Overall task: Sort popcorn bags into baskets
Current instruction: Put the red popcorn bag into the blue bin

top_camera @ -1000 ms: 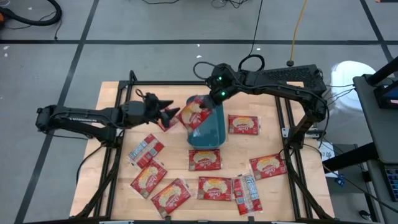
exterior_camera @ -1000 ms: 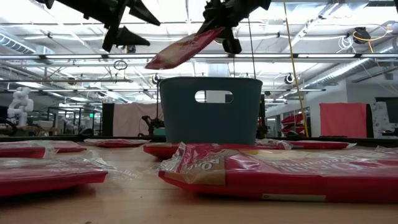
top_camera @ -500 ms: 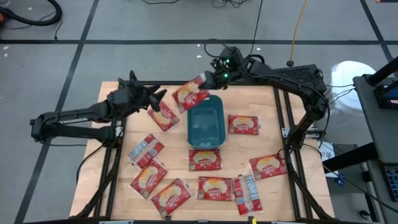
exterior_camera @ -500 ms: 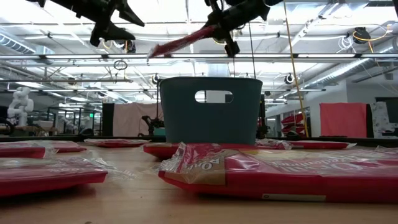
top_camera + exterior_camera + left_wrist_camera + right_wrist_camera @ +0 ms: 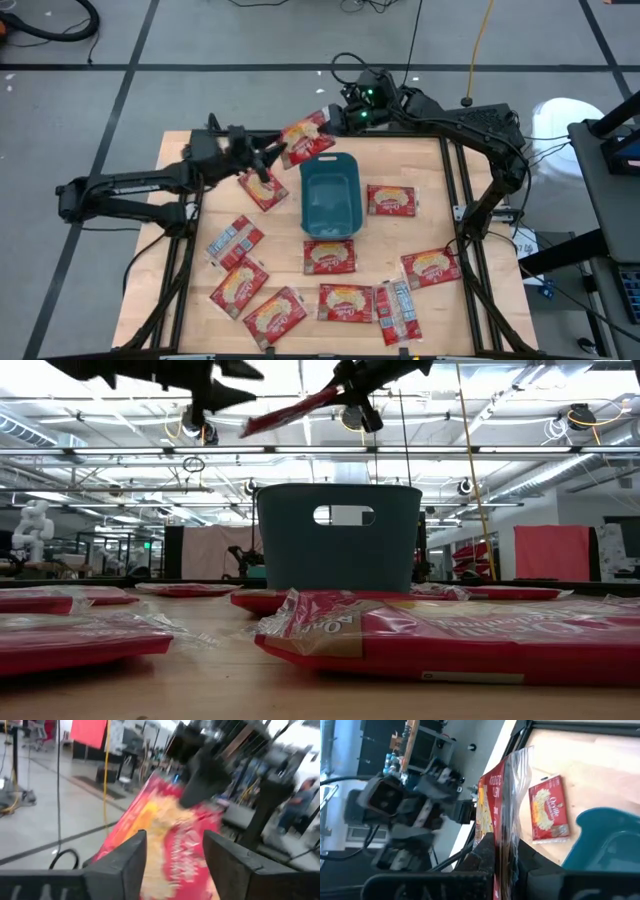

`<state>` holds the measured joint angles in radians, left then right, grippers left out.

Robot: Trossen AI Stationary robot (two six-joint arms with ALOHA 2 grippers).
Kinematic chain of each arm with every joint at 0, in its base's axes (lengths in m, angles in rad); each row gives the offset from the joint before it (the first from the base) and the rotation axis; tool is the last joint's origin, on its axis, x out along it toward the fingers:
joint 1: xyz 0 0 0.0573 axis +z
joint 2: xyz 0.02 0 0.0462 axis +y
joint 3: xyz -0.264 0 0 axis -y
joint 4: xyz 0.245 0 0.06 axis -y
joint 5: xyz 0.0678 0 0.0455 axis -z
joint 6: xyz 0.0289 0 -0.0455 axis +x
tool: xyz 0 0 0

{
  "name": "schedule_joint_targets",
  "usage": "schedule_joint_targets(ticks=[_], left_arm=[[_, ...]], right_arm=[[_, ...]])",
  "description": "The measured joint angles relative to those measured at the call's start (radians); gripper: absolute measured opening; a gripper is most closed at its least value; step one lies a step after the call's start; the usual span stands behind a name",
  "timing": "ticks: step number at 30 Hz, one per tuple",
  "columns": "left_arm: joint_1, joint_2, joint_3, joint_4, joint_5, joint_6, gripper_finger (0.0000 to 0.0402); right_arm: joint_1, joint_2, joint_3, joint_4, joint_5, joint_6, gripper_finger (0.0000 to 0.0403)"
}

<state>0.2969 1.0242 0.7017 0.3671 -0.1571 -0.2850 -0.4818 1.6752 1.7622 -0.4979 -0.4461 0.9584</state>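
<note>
Ten red popcorn bags [image 5: 330, 256], one teal basket [image 5: 330, 195]; right gripper [image 5: 337, 121] clamps one bag [image 5: 306, 139] at 11 o'clock, left gripper [image 5: 275, 153] agape, empty

The popcorn bags [image 5: 329, 256] are glossy, crinkled red film with clear sealed edges. The basket [image 5: 330, 195] is smooth matt teal plastic. The counter [image 5: 440, 190] is pale, smooth wood.
</note>
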Motion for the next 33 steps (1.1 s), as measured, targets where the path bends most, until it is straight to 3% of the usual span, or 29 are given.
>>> schedule_joint_targets(ticks=[6, 12, 17, 20, 30, 33], left_arm=[[0.028, 0.082, 0.0, -0.098, 0.004, 0.002, 0.0151], [0.066, 0.034, 0.0, -0.191, 0.001, -0.006, 0.0122], [0.093, -0.007, -0.001, -0.256, 0.0, -0.005, 0.012], [0.101, -0.03, -0.001, -0.274, 0.007, -0.023, 0.012], [0.057, -0.098, 0.0, -0.366, 0.037, -0.159, 0.012], [0.033, -0.11, -0.001, -0.404, 0.037, -0.171, 0.012]], right_arm=[[0.033, -0.013, 0.0, -0.032, 0.054, 0.009, 0.001], [0.026, -0.08, 0.001, -0.101, 0.124, -0.013, 0.001], [0.011, -0.103, 0.001, -0.189, 0.212, -0.063, 0.001], [-0.002, -0.102, 0.0, -0.21, 0.212, -0.092, 0.001], [-0.011, -0.096, -0.145, 0.071, 0.17, -0.017, 0.0017], [-0.013, -0.096, -0.184, 0.052, 0.175, 0.011, 0.0015]])
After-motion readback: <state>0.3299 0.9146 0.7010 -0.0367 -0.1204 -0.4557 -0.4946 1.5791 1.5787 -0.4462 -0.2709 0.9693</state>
